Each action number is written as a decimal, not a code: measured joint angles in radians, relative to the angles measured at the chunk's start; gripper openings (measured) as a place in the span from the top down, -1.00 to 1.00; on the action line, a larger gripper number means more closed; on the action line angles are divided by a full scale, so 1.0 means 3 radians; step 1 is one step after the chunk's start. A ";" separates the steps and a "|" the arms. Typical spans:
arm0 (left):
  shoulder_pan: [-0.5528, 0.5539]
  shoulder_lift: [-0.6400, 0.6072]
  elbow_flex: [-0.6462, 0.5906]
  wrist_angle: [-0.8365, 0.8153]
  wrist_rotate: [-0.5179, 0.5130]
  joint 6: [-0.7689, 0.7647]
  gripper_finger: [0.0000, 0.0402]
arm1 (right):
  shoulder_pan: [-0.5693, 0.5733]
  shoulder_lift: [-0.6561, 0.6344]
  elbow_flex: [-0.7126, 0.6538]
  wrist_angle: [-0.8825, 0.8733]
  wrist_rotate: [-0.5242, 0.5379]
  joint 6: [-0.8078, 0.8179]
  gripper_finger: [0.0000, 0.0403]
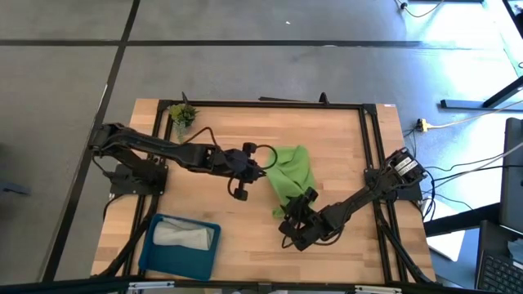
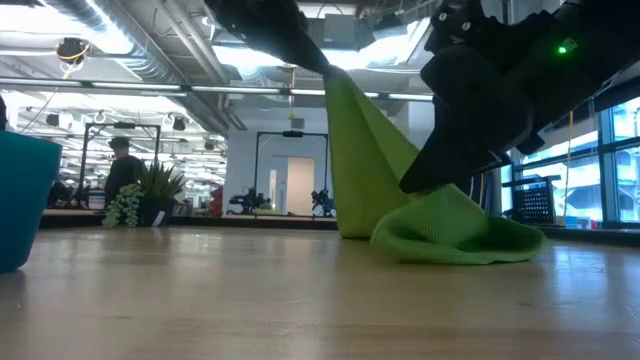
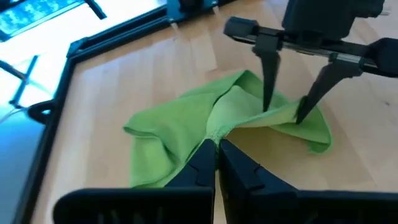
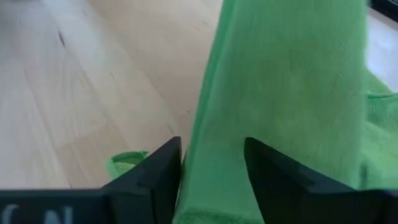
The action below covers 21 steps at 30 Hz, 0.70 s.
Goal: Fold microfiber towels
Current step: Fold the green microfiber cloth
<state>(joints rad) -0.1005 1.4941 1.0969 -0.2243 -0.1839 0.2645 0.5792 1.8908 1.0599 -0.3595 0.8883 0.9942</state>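
Lime green towel [image 1: 292, 172] lies mid-table, one edge pinched up in the left gripper [image 3: 216, 146], clenched on it. Right gripper [image 4: 211, 165] straddles the cloth's near edge, fingers parted. Grey towel [image 1: 184, 236] sits in the blue tray [image 1: 152, 255].

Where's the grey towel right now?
In the high view the grey towel lies inside the blue tray at the table's near-left corner, below the left arm and well left of the green towel.

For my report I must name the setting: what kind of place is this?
Probably a robotics lab or workshop. A wooden table with a black frame stands on bare concrete, ceiling ducts run exposed overhead, and further framed rigs stand in the room behind.
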 joint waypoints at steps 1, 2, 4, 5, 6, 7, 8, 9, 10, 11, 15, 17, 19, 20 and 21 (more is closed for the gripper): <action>0.0000 -0.0039 0.0000 -0.0026 -0.0037 -0.0001 1.00 | 0.0004 0.0000 0.0000 0.0000 0.0000 0.0012 0.13; 0.0000 -0.0081 0.0000 -0.0056 -0.0080 -0.0002 1.00 | 0.0009 0.0000 0.0000 -0.0001 0.0000 0.0027 0.15; 0.0000 -0.0165 0.0000 -0.0167 -0.0153 -0.0003 1.00 | 0.0025 0.0000 0.0000 -0.0003 0.0000 0.0066 0.20; 0.0000 -0.0199 0.0001 -0.0183 -0.0171 -0.0006 1.00 | 0.0027 0.0000 0.0000 -0.0001 -0.0001 0.0072 0.22; 0.0000 -0.0247 0.0001 -0.0250 -0.0192 -0.0024 1.00 | 0.0029 0.0000 0.0000 0.0001 -0.0007 0.0072 0.25; 0.0000 -0.0292 0.0000 -0.0305 -0.0214 -0.0061 1.00 | 0.0029 0.0000 0.0000 0.0005 -0.0009 0.0075 0.27; 0.0000 -0.0329 0.0001 -0.0303 -0.0218 -0.0082 1.00 | 0.0029 0.0000 0.0000 0.0010 -0.0007 0.0078 0.29; 0.0000 -0.0368 0.0001 -0.0335 -0.0221 -0.0090 1.00 | 0.0028 0.0000 0.0000 0.0013 -0.0006 0.0075 0.32; 0.0000 -0.0396 0.0001 -0.0379 -0.0226 -0.0106 1.00 | 0.0027 0.0000 0.0000 0.0015 -0.0005 0.0075 0.34; -0.0002 -0.0405 0.0002 -0.0376 -0.0227 -0.0136 1.00 | 0.0027 0.0000 0.0000 0.0020 -0.0005 0.0075 0.36; -0.0019 -0.0431 0.0003 -0.0410 -0.0227 -0.0161 1.00 | 0.0027 -0.0001 0.0001 0.0108 -0.0005 0.0074 0.45; -0.0020 -0.0431 0.0003 -0.0432 -0.0226 -0.0161 1.00 | 0.0028 -0.0001 0.0001 0.0143 -0.0006 0.0075 0.50; -0.0019 -0.0431 0.0003 -0.0446 -0.0228 -0.0166 1.00 | 0.0027 -0.0001 0.0002 0.0216 -0.0071 0.0077 0.56; -0.0019 -0.0431 0.0003 -0.0448 -0.0233 -0.0169 1.00 | 0.0027 -0.0001 0.0003 0.0240 -0.0119 0.0077 0.60; -0.0019 -0.0431 0.0003 -0.0451 -0.0242 -0.0171 1.00 | 0.0024 -0.0001 0.0001 0.0270 -0.0168 0.0078 0.65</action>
<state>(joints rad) -0.1062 1.3647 1.0977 -0.3595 -0.2564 0.2132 0.5865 1.8904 1.0603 -0.2785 0.8379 1.0175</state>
